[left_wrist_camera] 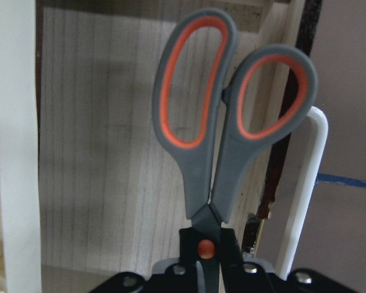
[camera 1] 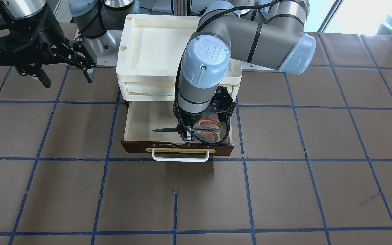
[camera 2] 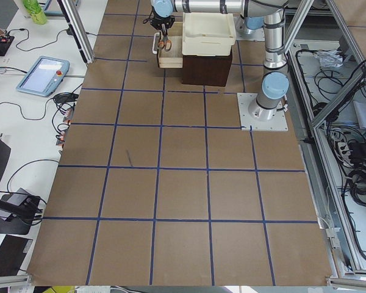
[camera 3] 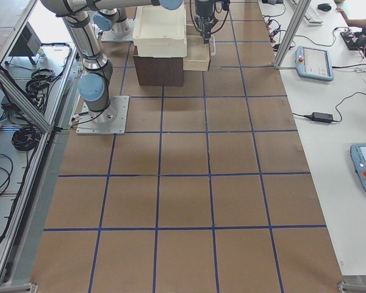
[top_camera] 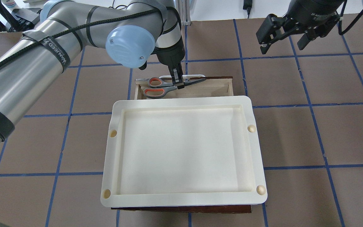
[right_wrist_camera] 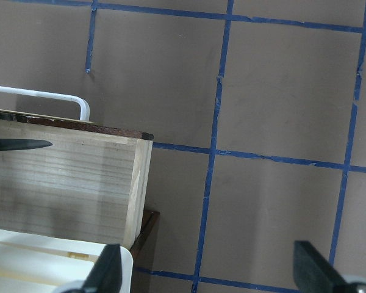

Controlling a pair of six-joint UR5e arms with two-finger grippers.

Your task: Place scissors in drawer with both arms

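The scissors point(camera 1: 207, 130) have grey handles with orange-lined loops and dark blades. My left gripper point(camera 1: 186, 134) is shut on them near the pivot and holds them level, low over the open drawer point(camera 1: 145, 117). The blade tip points toward a side wall of the drawer. From overhead, the left gripper point(top_camera: 177, 81) grips the scissors point(top_camera: 156, 88) over the drawer's pale interior point(top_camera: 214, 90). In the left wrist view the scissors point(left_wrist_camera: 198, 165) hang over the drawer floor point(left_wrist_camera: 97, 152). I cannot tell if they touch the floor. My right gripper point(top_camera: 282, 36) is open and empty, off to the side of the drawer.
Cream-white plastic trays point(top_camera: 184, 104) are stacked on the cabinet above the drawer and cover its rear part. The white bar handle point(camera 1: 180, 158) sticks out from the dark drawer front point(camera 1: 138, 147). Brown table mats with blue tape lines point(camera 1: 243, 190) surround the cabinet.
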